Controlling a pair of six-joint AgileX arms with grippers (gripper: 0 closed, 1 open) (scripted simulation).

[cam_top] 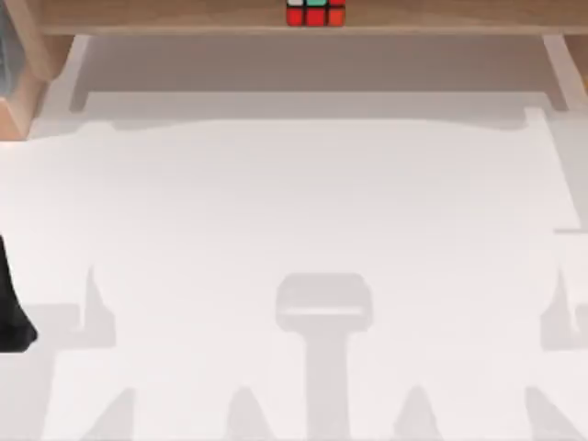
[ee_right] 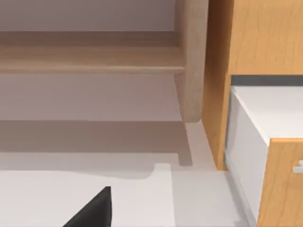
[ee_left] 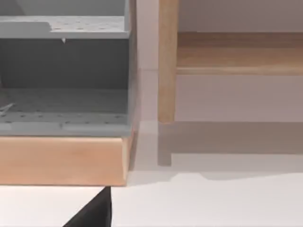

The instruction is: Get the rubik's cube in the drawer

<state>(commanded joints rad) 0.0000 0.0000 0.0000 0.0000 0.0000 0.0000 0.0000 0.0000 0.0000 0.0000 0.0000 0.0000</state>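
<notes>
The rubik's cube [cam_top: 315, 13] sits at the far middle of the table, on the long flat plank of the light tan wooden shelf. Its red, white and green stickers are cut by the top view's upper edge. Slanted side rails [cam_top: 57, 64] run down from the plank on both sides. My left arm [cam_top: 13, 312] is a dark shape at the table's left edge, far from the cube. A black part of my left gripper [ee_left: 92, 213] shows low in the left wrist view, over white tabletop. A black part of my right gripper [ee_right: 92, 210] shows likewise in the right wrist view.
The white tabletop [cam_top: 294, 211] spreads in front of the plank, crossed by grey shadows. In the left wrist view a grey perforated shelf unit [ee_left: 61, 85] stands behind a tan board [ee_left: 61, 158]. The right wrist view shows a tan cabinet [ee_right: 255, 38] with a white-sided box [ee_right: 265, 118].
</notes>
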